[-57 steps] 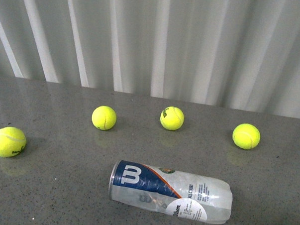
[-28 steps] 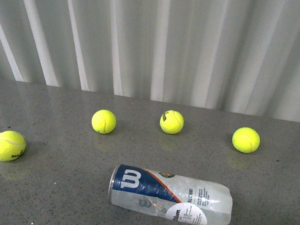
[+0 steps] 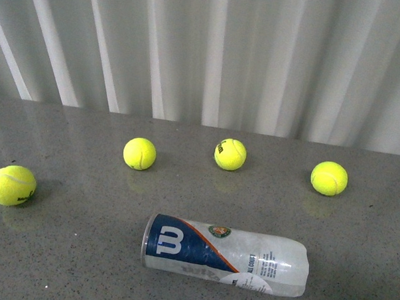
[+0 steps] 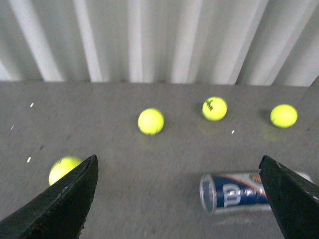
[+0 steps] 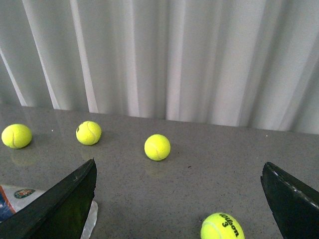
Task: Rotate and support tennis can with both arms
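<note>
From where I stand, the job looks barely begun. The tennis can [image 3: 225,255] lies on its side on the table [image 3: 76,257], near the front edge of the front view, with its rimmed mouth toward the robot's left. Nothing has hold of it. The left tool [image 4: 177,158] hangs with its jaws spread wide and empty, and the can shows low down just inside one of its fingers. The right tool [image 5: 178,162] is just as wide and just as empty, with only a corner of the can at the edge of its view. Turning the can and bracing it with both arms is, I'd judge, all yet to do.

The can is a clear, thin plastic tube. It looks a little crumpled at the closed end and, as far as I can see, has no balls in it. A navy label with a white "W" and an orange stripe wraps the mouth end. Four fuzzy yellow-green tennis balls [image 3: 139,154] sit apart from it, farther back. The table is grey, speckled and glossy enough to give faint reflections. White pleated curtains [image 3: 257,59] hang behind. The fingers [image 4: 65,204] are matt black with a fine woven grain.
</note>
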{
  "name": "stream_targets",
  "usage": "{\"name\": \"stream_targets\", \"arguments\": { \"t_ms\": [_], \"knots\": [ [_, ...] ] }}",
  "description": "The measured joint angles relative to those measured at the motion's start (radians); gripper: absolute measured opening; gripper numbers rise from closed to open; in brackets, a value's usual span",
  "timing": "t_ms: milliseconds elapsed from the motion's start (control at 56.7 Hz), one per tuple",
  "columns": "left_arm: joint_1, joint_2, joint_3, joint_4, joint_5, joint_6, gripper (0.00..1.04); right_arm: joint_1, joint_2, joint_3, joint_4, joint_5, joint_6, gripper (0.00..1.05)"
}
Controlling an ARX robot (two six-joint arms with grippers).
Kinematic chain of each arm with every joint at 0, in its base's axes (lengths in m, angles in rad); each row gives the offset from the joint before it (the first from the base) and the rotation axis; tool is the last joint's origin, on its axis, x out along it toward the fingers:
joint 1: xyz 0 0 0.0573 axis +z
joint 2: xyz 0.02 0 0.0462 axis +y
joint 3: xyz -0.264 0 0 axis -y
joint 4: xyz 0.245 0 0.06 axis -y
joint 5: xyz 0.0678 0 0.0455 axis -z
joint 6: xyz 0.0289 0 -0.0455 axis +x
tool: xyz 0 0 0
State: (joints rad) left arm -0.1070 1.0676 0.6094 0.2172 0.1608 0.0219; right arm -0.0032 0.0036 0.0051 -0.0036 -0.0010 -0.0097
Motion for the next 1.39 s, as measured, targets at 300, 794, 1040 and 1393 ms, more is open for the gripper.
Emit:
{"name": "stream_targets", "arguments": {
  "t_ms": [300,794,1040,1393],
  "knots": [
    [-0.04,0.635,0.246,-0.006,0.145,-0.116,0.98,0.0,0.0,0.0,0.0,0.0,0.0,0.98],
    [-0.021,0.873,0.256,0.108,0.315,-0.266,0.98,0.0,0.0,0.0,0.0,0.0,0.0,0.98],
    [-0.104,0.955,0.24,0.269,0.383,-0.406,0.98,0.0,0.0,0.0,0.0,0.0,0.0,0.98],
    [-0.225,1.09,0.232,0.487,0.381,-0.589,0.85,0.0,0.0,0.0,0.0,0.0,0.0,0.98]
  ]
}}
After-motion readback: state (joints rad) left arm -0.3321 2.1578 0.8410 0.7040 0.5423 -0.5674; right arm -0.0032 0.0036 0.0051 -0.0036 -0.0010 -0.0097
